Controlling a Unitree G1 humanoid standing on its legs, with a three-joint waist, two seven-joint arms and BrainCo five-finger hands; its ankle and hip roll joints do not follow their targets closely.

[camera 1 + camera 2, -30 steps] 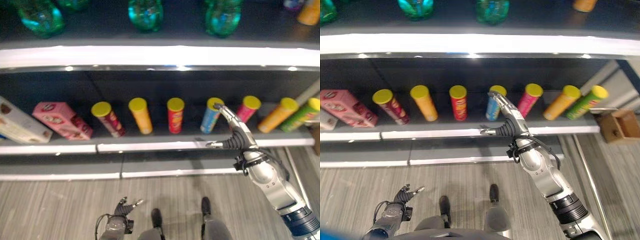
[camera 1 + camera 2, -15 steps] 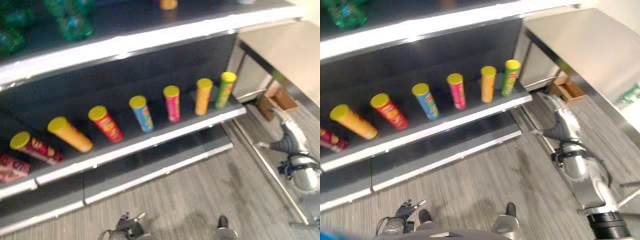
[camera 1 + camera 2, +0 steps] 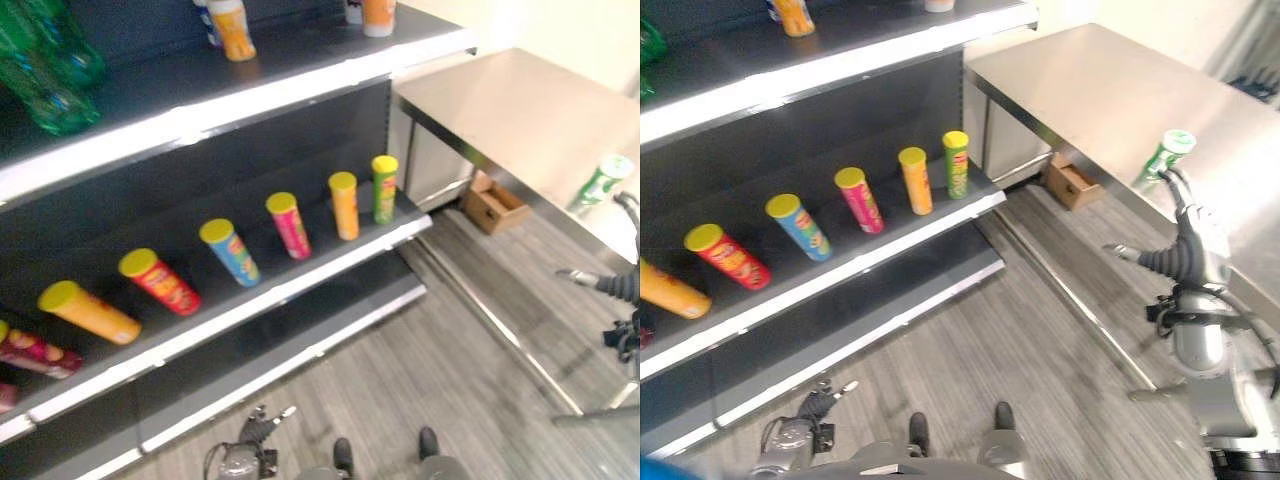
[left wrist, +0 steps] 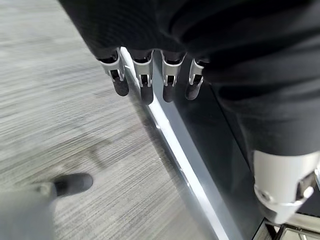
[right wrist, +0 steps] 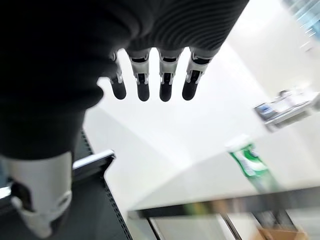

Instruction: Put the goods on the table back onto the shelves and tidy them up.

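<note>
Can upright on tabletop | right robot hand near can, fingers spread, empty | left robot hand relaxed, empty | risk: sideways approach topples tall can.

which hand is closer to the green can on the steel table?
Right. The right hand is raised, fingers straight, just short of the green can on the table, not touching it. The left hand hangs low over the floor by the shelves, far from it.

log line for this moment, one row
right hand: open, near green can on steel table | left hand: open, idle, low
</note>
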